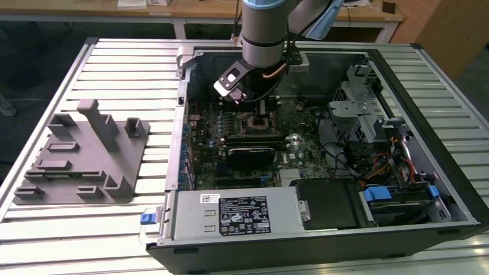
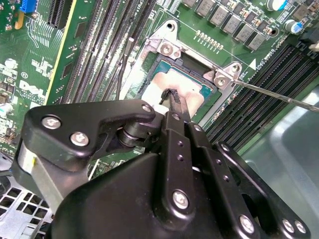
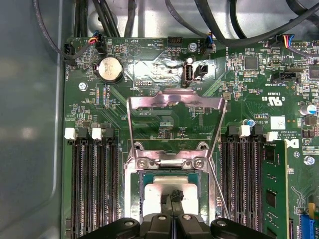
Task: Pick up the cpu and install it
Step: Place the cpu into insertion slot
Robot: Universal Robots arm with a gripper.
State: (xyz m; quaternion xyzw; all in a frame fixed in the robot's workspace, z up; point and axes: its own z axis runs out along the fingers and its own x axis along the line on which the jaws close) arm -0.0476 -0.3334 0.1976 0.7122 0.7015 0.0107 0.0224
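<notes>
The cpu [image 2: 162,82] is a pale silvery square lying flat inside the black-framed socket [image 2: 212,94] on the green motherboard; in the first wrist view the cpu [image 3: 159,191] sits just under the open metal load plate [image 3: 174,99]. My gripper [image 2: 172,96] is straight above it, its two black fingers pressed together with the tips at or just over the chip's top near its middle. Whether the tips touch the chip I cannot tell. In the exterior view my gripper [image 1: 251,103] hangs low inside the open computer case, over the socket [image 1: 256,122].
The socket's thin lever rod [image 2: 279,94] sticks out to one side. Memory slots [image 3: 92,184] flank the socket on both sides. Cables, a drive cage [image 1: 367,109] and a power supply [image 1: 237,215] fill the case. A grey fixture block [image 1: 80,154] lies on the slatted table at the exterior view's left.
</notes>
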